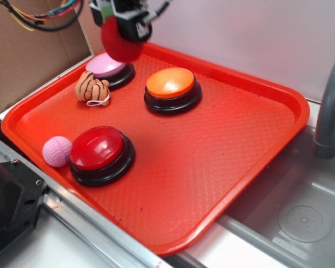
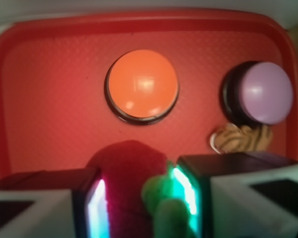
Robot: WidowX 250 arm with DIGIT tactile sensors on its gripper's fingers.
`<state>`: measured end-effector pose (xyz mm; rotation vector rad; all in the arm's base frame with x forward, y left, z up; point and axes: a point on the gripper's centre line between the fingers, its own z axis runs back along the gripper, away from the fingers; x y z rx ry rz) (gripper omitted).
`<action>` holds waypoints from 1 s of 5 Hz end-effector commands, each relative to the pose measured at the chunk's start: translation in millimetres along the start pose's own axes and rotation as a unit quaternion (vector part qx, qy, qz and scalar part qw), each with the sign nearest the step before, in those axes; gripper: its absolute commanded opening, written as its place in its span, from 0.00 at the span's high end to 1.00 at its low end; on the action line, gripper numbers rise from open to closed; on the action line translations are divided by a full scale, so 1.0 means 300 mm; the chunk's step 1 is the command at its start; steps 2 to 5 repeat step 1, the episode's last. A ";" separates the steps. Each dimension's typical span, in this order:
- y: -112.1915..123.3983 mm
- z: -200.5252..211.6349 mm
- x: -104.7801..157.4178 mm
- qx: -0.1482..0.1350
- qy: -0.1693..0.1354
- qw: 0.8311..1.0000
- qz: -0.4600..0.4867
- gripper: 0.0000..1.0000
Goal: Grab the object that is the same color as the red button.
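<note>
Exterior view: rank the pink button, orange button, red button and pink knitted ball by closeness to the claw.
The claw, top left, is shut on the red plush fruit.
1. Pink button, just below it.
2. Orange button, centre-right of the tray.
3. Red button, front left.
4. Pink knitted ball, touching the red button's left side.

Pincer [image 2: 144, 198]: black fingers [image 2: 84, 196] on white blocks, inner faces glowing cyan-pink; multicoloured cables [image 1: 42, 14] overhead.

Three buttons [image 1: 101, 153] on tray [image 1: 212, 167]
</note>
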<state>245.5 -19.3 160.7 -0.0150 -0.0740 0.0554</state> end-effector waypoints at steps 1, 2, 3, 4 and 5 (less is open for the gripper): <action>0.020 0.071 -0.011 -0.001 -0.038 0.998 0.052 1.00; 0.020 0.071 -0.011 -0.001 -0.038 0.998 0.052 1.00; 0.020 0.071 -0.011 -0.001 -0.038 0.998 0.052 1.00; 0.020 0.071 -0.011 -0.001 -0.038 0.998 0.052 1.00; 0.020 0.071 -0.011 -0.001 -0.038 0.998 0.052 1.00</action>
